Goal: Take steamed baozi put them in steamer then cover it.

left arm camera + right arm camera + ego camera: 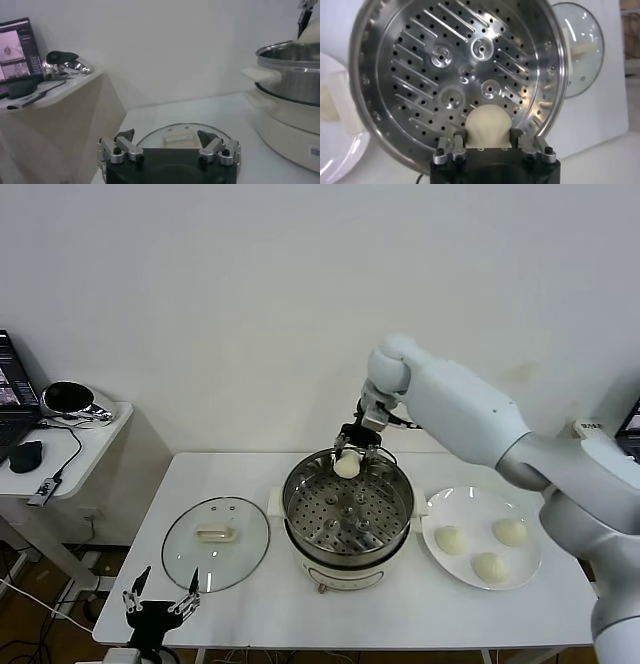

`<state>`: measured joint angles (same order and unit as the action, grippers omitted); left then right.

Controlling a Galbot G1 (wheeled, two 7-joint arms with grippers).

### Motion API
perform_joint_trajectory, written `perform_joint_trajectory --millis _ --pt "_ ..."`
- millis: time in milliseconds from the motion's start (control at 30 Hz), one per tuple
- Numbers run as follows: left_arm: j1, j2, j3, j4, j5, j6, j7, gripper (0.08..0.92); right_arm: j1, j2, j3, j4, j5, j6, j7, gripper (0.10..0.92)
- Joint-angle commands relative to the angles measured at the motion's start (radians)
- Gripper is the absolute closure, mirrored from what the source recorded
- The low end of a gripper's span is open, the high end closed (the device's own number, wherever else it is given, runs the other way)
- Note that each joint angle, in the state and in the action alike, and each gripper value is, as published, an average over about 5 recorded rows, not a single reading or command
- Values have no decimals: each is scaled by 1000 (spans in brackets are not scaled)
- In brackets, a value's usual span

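**Holding one bun over the steamer's far rim**

Hiding the bun's sides, the right gripper [349, 456] pinches one steamed baozi [346, 466], smooth and cream-white, above the far edge of the steamer [300, 484]; its perforated tray is bare. Three more buns [486, 565] sit on the white plate [530, 569] to the right. The left gripper [160, 608] hangs spread near the glass lid [245, 559], its arm cut off from view.
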<state>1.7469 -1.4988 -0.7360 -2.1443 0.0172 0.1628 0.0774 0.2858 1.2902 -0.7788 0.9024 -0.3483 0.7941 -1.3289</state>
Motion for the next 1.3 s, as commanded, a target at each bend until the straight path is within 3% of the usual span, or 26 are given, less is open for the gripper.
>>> perform_joint_trajectory --millis 33,333,667,933,1100,1300 --pt "-2 0 -2 7 -2 0 0 177 -32 33 2 -43 -108 35 45 508" --pt "-6 0 3 21 -3 -2 -1 177 -56 42 3 -75 -128 35 86 449" --pt "-11 0 13 28 0 -1 2 177 -28 -26 -11 35 -16 -9 97 219" --pt "-6 7 11 15 -9 10 7 177 78 -275 -8 306 290 -305 85 203" --pt "-2 28 14 25 -26 18 8 177 151 -493 -26 449 441 -585 113 203" --pt "-19 47 24 40 -39 24 12 177 93 -752 3 544 431 -1022 83 203"
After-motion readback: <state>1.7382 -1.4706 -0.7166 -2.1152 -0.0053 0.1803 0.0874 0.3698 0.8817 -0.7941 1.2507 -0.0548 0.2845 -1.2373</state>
